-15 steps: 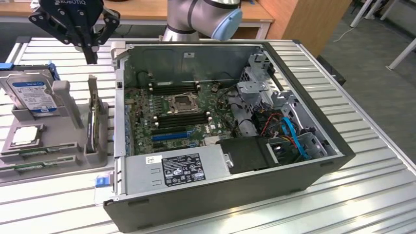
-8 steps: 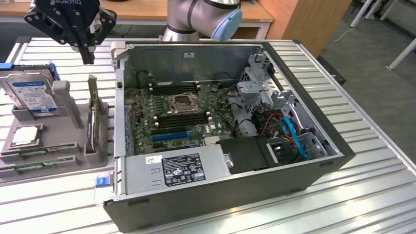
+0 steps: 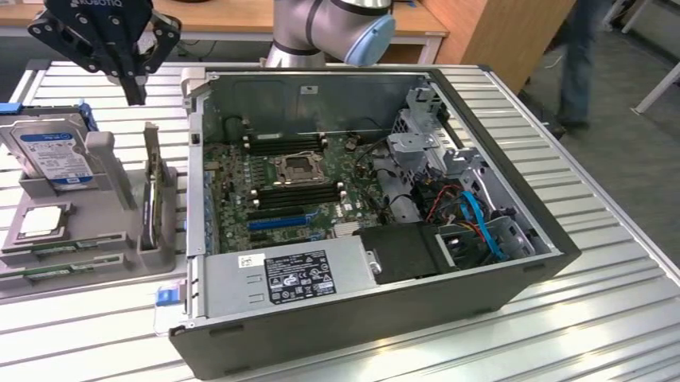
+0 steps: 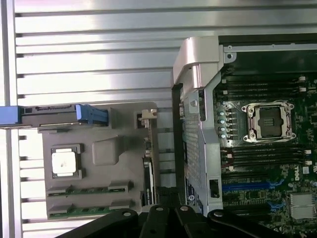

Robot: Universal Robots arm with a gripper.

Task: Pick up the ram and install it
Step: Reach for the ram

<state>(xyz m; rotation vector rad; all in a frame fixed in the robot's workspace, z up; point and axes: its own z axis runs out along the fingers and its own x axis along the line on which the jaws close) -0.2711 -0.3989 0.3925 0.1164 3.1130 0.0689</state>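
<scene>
Two green ram sticks (image 3: 53,248) (image 3: 49,272) stand on edge in the grey holder (image 3: 111,239) at the exterior view's left, beside the open computer case. The wrist view shows the same sticks (image 4: 89,190) (image 4: 85,210) in that holder (image 4: 106,151). My black gripper (image 3: 136,94) hangs high above the holder's far end, shut, with nothing between its fingers. Its linkage (image 4: 166,219) shows in the wrist view. Inside the case, the motherboard (image 3: 318,208) has long black memory slots (image 3: 301,193) on both sides of the empty processor socket (image 3: 295,166).
The holder also carries a hard drive (image 3: 51,151), a square silver processor (image 3: 41,220) and an upright card (image 3: 158,199). A power supply (image 3: 292,274) and cables (image 3: 478,219) fill the near part of the case (image 3: 531,239). A person (image 3: 579,56) stands at the back right.
</scene>
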